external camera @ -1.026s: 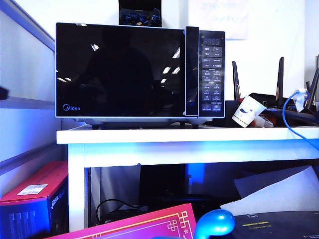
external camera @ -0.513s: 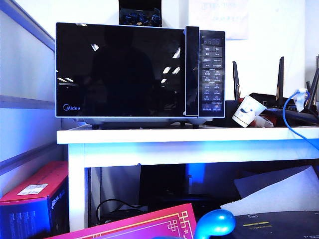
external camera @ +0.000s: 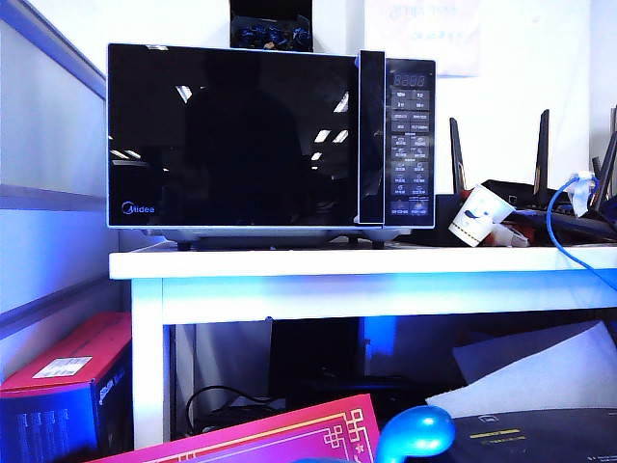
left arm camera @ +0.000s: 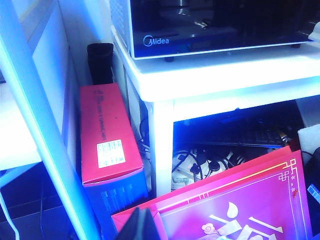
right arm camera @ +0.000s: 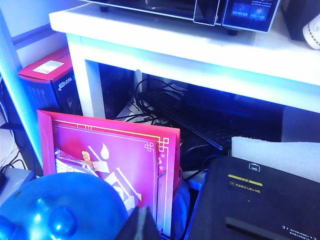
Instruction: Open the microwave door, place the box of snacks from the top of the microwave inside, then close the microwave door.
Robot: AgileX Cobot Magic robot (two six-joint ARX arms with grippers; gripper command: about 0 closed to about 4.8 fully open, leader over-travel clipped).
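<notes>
Exterior view shows the microwave door (external camera: 231,135) shut, both grippers parked low: right gripper (right arm camera: 138,225) pressed together, left gripper (left arm camera: 137,226) also shut.

Glossy black mirror-glass microwave door (external camera: 231,135), smooth white table (external camera: 366,262).

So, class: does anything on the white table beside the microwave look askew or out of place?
Yes. A white paper cup lies tipped on its side right of the microwave, and a loose blue cable trails off the table edge.
</notes>
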